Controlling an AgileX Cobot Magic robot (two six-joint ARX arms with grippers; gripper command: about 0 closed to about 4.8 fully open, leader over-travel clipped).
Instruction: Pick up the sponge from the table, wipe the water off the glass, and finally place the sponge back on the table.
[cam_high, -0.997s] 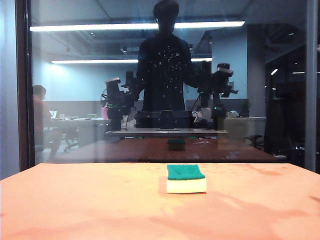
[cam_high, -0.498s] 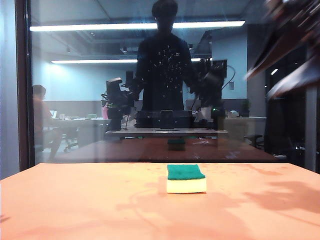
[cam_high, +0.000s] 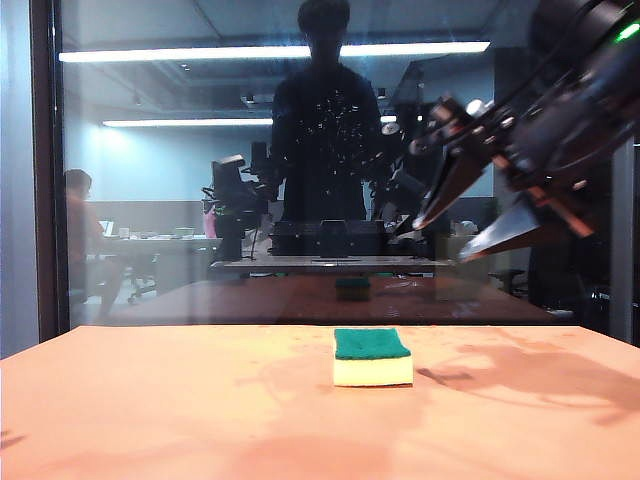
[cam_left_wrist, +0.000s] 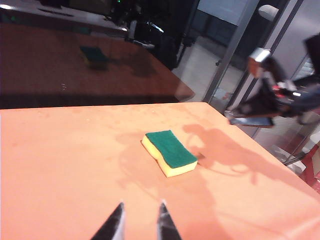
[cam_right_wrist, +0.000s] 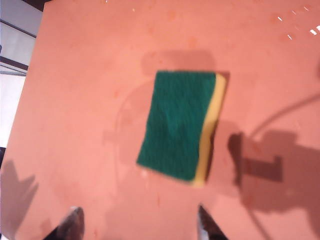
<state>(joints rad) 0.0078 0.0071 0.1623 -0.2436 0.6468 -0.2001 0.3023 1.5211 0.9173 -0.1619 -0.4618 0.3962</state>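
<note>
Green sponge (cam_right_wrist: 181, 125) blurred under right hand (cam_right_wrist: 137, 222).

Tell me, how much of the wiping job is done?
Nothing yet. The sponge lies untouched on the table, and water still speckles the glass. The right gripper hangs open above the sponge; the left gripper waits aside. Grabbing, wiping and returning remain.

The sponge (cam_high: 372, 357) is green on top over pale yellow foam. The bench (cam_high: 180, 410) is orange-tan. Whitish water (cam_high: 335, 125) droplets speckle the dark-framed glass (cam_high: 150, 180).
</note>
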